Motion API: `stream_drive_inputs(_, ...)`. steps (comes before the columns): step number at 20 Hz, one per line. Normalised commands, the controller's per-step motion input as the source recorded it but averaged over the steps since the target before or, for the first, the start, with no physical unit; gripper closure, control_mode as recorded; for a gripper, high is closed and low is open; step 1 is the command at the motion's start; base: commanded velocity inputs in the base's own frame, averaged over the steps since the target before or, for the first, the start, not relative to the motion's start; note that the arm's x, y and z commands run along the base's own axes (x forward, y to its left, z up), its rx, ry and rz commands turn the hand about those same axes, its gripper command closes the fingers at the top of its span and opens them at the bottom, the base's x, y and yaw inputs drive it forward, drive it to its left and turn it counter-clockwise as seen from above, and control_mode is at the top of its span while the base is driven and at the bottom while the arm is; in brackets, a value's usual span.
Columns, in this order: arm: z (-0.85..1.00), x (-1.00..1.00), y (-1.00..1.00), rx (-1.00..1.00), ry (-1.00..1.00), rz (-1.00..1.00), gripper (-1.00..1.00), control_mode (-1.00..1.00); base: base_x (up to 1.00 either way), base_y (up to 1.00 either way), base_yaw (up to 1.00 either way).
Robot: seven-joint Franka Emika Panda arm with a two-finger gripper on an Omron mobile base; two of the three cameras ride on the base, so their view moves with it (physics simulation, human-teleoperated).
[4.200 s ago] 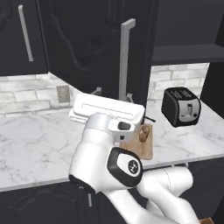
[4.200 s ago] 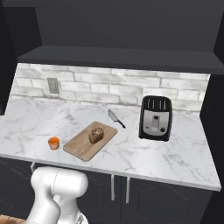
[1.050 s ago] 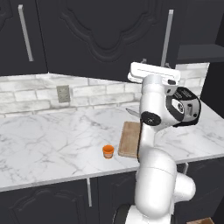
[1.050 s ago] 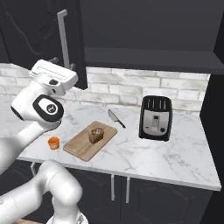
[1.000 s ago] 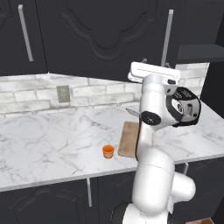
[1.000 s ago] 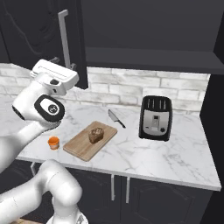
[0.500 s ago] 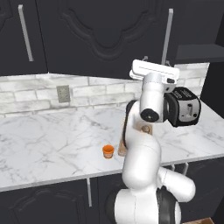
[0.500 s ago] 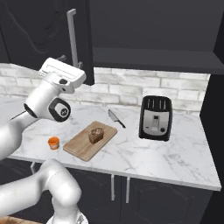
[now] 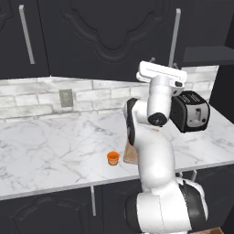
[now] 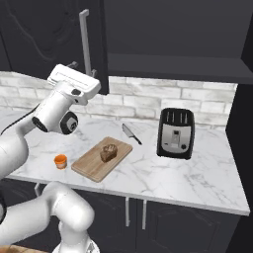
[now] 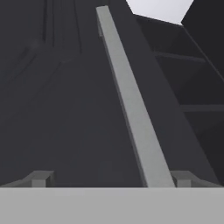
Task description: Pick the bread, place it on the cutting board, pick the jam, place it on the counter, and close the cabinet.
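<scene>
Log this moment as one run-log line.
bread: on cutting board | jam: on counter | gripper: open, at cabinet door handle

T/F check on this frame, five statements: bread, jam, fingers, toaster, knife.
1. The bread sits on the cutting board. True.
2. The jam is on the cutting board. False: it stands on the counter, just off the board's left end.
3. The gripper has its fingers closed on the jam. False: they are spread wide, up by the cabinet door and its silver handle, holding nothing.
4. The toaster stands on the counter right of the board. True.
5. The knife lies on the board. False: it lies on the counter behind it.
</scene>
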Motion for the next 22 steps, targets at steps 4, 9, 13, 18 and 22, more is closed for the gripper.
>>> stream_drive_inputs(4,0.0,0.12,-0.35,0.0,0.0,0.08,-1.0,-1.0,0.0,0.0,0.0)
stream_drive_inputs(9,0.0,0.21,-0.3,0.0,0.0,0.07,-1.0,-1.0,0.0,0.0,0.0)
stream_drive_inputs(13,0.0,0.24,-0.26,0.0,0.0,0.08,-1.0,-1.0,0.0,0.0,0.0)
stream_drive_inputs(18,0.0,0.3,-0.21,0.0,0.0,0.08,-1.0,-1.0,0.0,0.0,0.0)
stream_drive_inputs(22,0.0,0.37,-0.17,0.0,0.0,0.07,-1.0,-1.0,0.0,0.0,0.0)
